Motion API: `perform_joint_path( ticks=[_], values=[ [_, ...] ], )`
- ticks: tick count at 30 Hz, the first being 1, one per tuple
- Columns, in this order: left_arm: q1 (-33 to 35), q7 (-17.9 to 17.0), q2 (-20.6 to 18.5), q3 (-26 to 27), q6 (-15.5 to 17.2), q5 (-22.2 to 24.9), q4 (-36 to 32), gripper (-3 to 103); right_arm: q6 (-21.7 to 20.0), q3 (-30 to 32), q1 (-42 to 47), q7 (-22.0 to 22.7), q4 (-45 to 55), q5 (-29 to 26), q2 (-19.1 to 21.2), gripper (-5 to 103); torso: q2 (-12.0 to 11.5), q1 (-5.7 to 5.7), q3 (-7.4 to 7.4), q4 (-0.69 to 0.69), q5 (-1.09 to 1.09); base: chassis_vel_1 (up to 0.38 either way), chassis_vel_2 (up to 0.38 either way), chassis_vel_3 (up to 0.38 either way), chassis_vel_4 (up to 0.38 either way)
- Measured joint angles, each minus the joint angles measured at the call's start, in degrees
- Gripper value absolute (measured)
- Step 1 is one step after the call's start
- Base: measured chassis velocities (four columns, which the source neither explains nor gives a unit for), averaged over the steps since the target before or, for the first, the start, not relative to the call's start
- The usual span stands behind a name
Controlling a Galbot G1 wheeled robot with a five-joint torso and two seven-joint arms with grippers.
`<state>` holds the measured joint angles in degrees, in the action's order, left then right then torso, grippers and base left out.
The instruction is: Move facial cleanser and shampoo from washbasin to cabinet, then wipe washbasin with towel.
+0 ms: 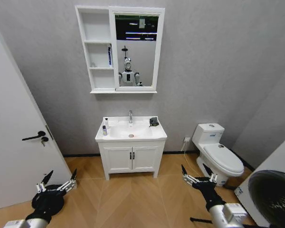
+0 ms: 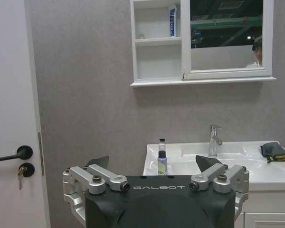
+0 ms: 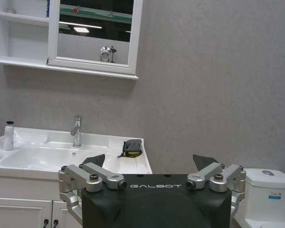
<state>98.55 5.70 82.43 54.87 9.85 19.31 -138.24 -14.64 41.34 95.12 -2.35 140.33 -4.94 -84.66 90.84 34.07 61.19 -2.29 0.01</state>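
you're holding the left gripper (image 1: 57, 180) and right gripper (image 1: 198, 174) low, jaws spread wide, facing the washbasin (image 1: 131, 131).

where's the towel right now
In the head view the towel lies bunched on the washbasin rim at its back right corner, right of the tap.

head high, wrists low, sharing washbasin (image 1: 131, 130)
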Motion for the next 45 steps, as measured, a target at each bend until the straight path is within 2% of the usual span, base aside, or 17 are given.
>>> perform_joint_path(
  ticks=[4,7,11,14,16,18,20,22,23,29,32,38,40,43,45],
  values=[
    [0.05,0.02,0.15,-0.26,-0.09,-0.01,-0.01,100,0.44,0.0,0.46,-0.15,-0.05,0.44,-0.09,100,0.0,0.01,0.01,0.02,0.01,-0.231,0.223,0.238,-0.233],
    [0.11,0.04,0.26,-0.66,-0.17,-0.07,0.07,100,0.85,0.01,0.77,-0.18,-0.1,0.66,-0.18,100,0.0,0.0,0.0,-0.03,-0.03,-0.278,0.276,0.27,-0.284],
    [0.0,0.05,0.33,-1.04,-0.24,-0.2,0.27,100,0.93,0.12,1.02,-0.18,-0.09,0.73,-0.15,100,-0.01,0.01,0.0,0.01,0.0,-0.299,0.306,0.305,-0.292],
    [-0.32,0.05,0.33,-1.32,-0.25,-0.23,0.41,100,1.02,0.15,1.04,-0.19,-0.08,0.88,-0.13,100,-0.01,0.01,0.0,-0.02,-0.03,-0.329,0.301,0.342,-0.317],
    [-0.56,0.05,0.34,-1.5,-0.26,-0.25,0.45,100,1.17,0.07,0.84,-0.19,-0.25,1.17,-0.11,100,-0.02,0.02,0.01,0.01,0.02,-0.309,0.294,0.298,-0.296],
    [-0.64,0.05,0.34,-1.57,-0.26,-0.25,0.46,100,1.25,-0.04,0.76,-0.19,-0.28,1.25,-0.12,100,-0.01,0.02,0.0,0.01,-0.02,-0.301,0.293,0.298,-0.293],
    [-0.77,0.05,0.36,-1.71,-0.24,-0.24,0.48,100,1.28,-0.16,0.69,-0.19,-0.29,1.38,-0.11,100,-0.01,0.02,0.0,-0.03,-0.04,-0.244,0.253,0.271,-0.271],
    [-0.87,0.05,0.42,-1.79,-0.24,-0.24,0.49,100,1.27,-0.29,0.57,-0.19,-0.34,1.49,-0.1,100,-0.02,0.04,0.01,0.01,0.03,-0.244,0.244,0.2,-0.244],
    [-1.0,0.04,0.48,-1.93,-0.2,-0.24,0.6,100,1.28,-0.4,0.52,-0.19,-0.47,1.7,-0.08,100,-0.02,0.03,0.0,0.01,-0.04,-0.209,0.18,0.21,-0.197],
    [-1.04,0.02,0.59,-2.04,-0.17,-0.28,0.7,100,1.31,-0.5,0.59,-0.19,-0.97,2.06,-0.06,100,-0.01,-0.02,-0.01,-0.03,-0.02,-0.174,0.15,0.164,-0.175],
    [-1.04,0.03,0.68,-2.02,-0.17,-0.3,0.76,100,1.38,-0.52,0.66,-0.21,-1.09,2.13,-0.01,100,0.0,-0.03,-0.01,0.01,0.01,-0.145,0.138,0.147,-0.139],
    [-1.03,0.02,0.81,-1.76,-0.17,-0.33,0.81,100,1.38,-0.48,0.28,-0.24,-1.24,2.12,0.1,100,0.01,-0.03,-0.01,0.01,0.0,-0.174,0.162,0.173,-0.168],
    [-1.03,0.01,0.81,-1.71,-0.18,-0.32,0.82,100,1.38,-0.48,0.27,-0.25,-1.24,2.11,0.06,100,0.01,-0.01,-0.01,-0.03,-0.04,-0.191,0.165,0.19,-0.203],
    [-1.02,0.01,0.82,-1.7,-0.19,-0.32,0.82,100,1.38,-0.46,0.28,-0.26,-1.34,2.11,-0.04,100,0.0,0.0,0.0,0.01,0.02,-0.181,0.182,0.183,-0.196],
    [-1.03,0.01,0.83,-1.72,-0.19,-0.32,0.82,100,1.47,-0.44,0.3,-0.25,-1.41,2.08,-0.09,100,0.0,0.0,-0.01,0.0,-0.02,-0.181,0.173,0.19,-0.175]
  ],
)
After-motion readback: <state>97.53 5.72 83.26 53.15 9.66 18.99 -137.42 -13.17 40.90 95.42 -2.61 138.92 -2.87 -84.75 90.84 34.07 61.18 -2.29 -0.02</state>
